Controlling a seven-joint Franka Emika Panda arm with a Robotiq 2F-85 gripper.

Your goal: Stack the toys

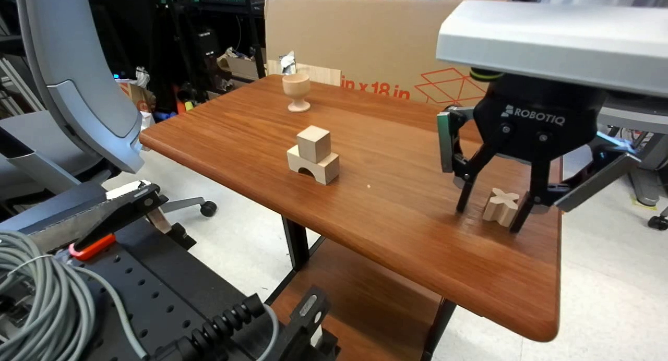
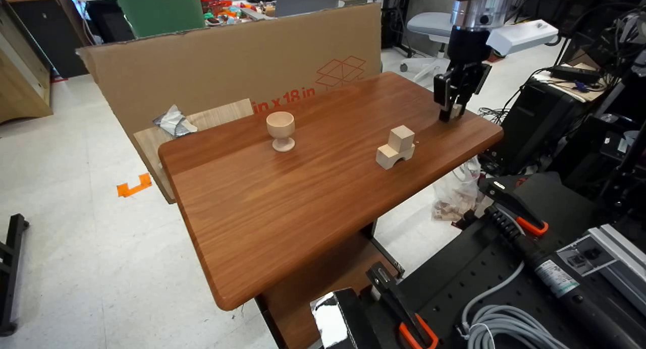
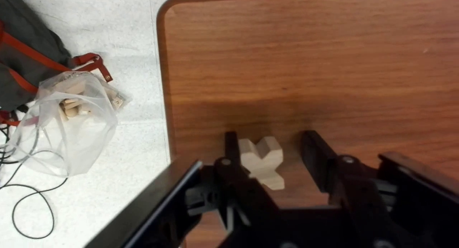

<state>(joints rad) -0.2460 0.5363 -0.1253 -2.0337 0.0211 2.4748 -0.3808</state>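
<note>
A pale wooden X-shaped block [image 1: 502, 204] stands on the table near its end. It also shows in the wrist view [image 3: 263, 162] and is mostly hidden in an exterior view [image 2: 456, 110]. My gripper [image 1: 488, 219] is open and low around this block. In the wrist view [image 3: 270, 140] the block sits close to the left finger, perhaps touching it, with a gap to the right finger. A wooden cube [image 1: 314, 144] rests on a wooden arch block [image 1: 327, 169] near the table's long edge. Cube [image 2: 401, 138] and arch [image 2: 387, 156] show in both exterior views.
A wooden goblet [image 1: 296, 88] stands upright farther along the brown table [image 2: 242, 208]. A cardboard sheet [image 2: 227, 66] stands along the far edge. A black cart with cables [image 1: 172, 293] stands by the near side. A plastic bag of blocks [image 3: 75, 122] lies on the floor.
</note>
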